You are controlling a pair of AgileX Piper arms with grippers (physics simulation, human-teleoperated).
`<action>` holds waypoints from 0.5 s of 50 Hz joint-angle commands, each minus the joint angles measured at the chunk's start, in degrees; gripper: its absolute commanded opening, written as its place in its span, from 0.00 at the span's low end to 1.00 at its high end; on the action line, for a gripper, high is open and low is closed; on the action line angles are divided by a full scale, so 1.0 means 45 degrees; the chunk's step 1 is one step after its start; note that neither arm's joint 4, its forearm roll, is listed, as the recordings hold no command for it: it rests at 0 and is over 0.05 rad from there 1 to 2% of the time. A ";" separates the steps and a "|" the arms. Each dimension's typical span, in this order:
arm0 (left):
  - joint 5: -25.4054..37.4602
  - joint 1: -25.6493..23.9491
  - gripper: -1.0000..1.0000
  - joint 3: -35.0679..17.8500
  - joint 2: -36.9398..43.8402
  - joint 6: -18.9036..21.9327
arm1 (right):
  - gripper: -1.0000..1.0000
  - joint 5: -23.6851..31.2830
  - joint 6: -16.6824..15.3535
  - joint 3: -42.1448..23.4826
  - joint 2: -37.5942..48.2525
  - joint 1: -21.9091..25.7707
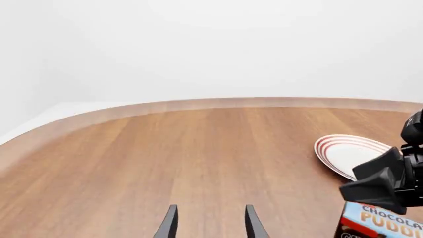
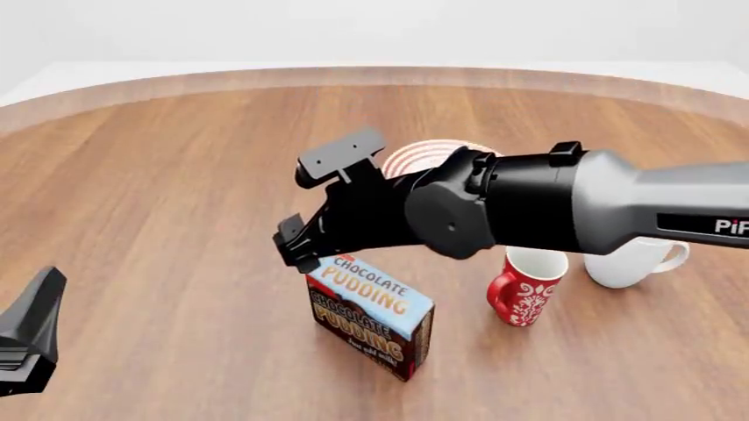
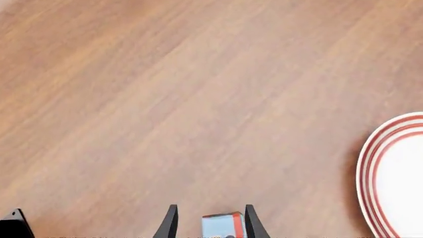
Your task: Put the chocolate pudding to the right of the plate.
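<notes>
- The chocolate pudding (image 2: 370,314) is a small carton with a light-blue top bearing orange lettering, a dark-brown front and a red edge; it sits on the wooden table (image 2: 153,193) in the lower middle of the front view, just below the right arm's wrist.
- The plate (image 2: 412,156), white with red rings, shows only as a sliver above the arm, in the upper middle of that view; the pudding lies nearer the camera and slightly left of it.
- The right gripper (image 3: 209,223) straddles a corner of the carton; in its wrist view the two dark fingers (image 3: 168,222) stand apart with the blue top between them; whether the pads actually press on it I cannot tell.
- The left gripper (image 1: 209,223) hangs over bare wood at the lower left of the front view, its jaws parted and nothing between them.
- A red patterned mug (image 2: 524,294) and a white mug (image 2: 632,259) stand at the right, partly under the arm.
</notes>
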 commanded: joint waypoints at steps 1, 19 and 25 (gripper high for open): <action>0.0000 0.0000 1.00 0.0000 0.0000 0.0000 | 1.00 0.0009 -0.0031 0.0085 0.0171 0.0101; 0.0000 0.0000 1.00 0.0000 0.0000 0.0000 | 1.00 0.0307 -0.0229 0.0014 0.0156 -0.0097; 0.0000 0.0000 1.00 0.0000 0.0000 0.0000 | 1.00 0.0244 -0.0277 0.0083 0.0172 -0.0191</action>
